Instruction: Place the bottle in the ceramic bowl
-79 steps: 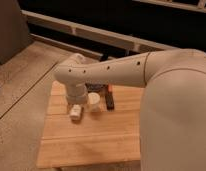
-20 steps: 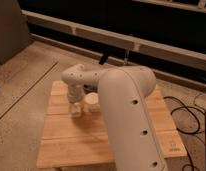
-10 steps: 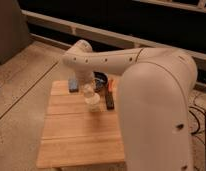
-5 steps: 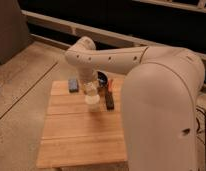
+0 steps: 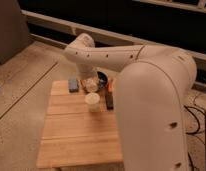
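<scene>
The bottle [image 5: 89,84] is a small beige shape held at the end of my white arm, over the ceramic bowl [image 5: 103,80]. The bowl is small, dark and glossy and stands at the back of the wooden table [image 5: 76,135]. My gripper [image 5: 88,81] hangs down from the arm's wrist over the table's back edge and is shut on the bottle over the bowl. The gripper and bottle hide the near left part of the bowl.
A short cream cup [image 5: 92,102] stands just in front of the bottle. A flat grey-blue block [image 5: 73,84] lies to the left. A dark flat object [image 5: 109,100] lies right of the cup. My bulky arm [image 5: 151,95] covers the table's right side.
My gripper took the bottle from the table's left side and carried it back and right. In the last second it has kept moving towards the bowl.
</scene>
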`<state>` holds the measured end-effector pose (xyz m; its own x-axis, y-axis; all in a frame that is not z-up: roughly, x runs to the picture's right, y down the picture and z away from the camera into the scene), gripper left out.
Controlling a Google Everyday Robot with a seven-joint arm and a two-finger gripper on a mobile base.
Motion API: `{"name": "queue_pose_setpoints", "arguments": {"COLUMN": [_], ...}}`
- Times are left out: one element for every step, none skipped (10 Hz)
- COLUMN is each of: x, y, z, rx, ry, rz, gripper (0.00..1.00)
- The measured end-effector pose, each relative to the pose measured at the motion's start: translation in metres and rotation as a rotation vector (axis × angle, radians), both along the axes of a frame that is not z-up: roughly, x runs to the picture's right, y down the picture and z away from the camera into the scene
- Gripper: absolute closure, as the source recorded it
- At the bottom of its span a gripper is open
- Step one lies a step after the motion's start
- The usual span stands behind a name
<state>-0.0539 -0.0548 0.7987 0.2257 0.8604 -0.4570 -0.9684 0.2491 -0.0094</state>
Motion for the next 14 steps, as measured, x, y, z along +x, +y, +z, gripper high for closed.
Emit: {"name": "queue_pose_setpoints", "arguments": {"x": [0.003,0.009,0.012,0.014,0.016,0.016,0.014,0.013,0.012,0.013,0.014,0.018,0.02,0.024], "y": [-0.008,-0.024,-0.032,-0.038,-0.041,-0.042,-0.043,-0.044,-0.046,-0.05,-0.051,-0.053,-0.05,-0.043], "z": [0.004,0.014,0.022,0.031,0.048,0.061,0.076,0.092,0.1,0.111,0.115,0.124,0.129,0.136], "rx": [0.008,0.02,0.026,0.033,0.032,0.032,0.032,0.036,0.041,0.053,0.056,0.06,0.054,0.039], "ry": [0.005,0.015,0.017,0.012,-0.003,-0.025,-0.058,-0.104,-0.132,-0.171,-0.184,-0.212,-0.221,-0.23], "rz": [-0.005,-0.019,-0.028,-0.032,-0.031,-0.026,-0.018,-0.01,-0.009,-0.01,-0.01,-0.008,-0.007,-0.006], "gripper": [1.0,1.0,1.0,1.0,1.0,1.0,1.0,1.0,1.0,1.0,1.0,1.0,1.0,1.0]}}
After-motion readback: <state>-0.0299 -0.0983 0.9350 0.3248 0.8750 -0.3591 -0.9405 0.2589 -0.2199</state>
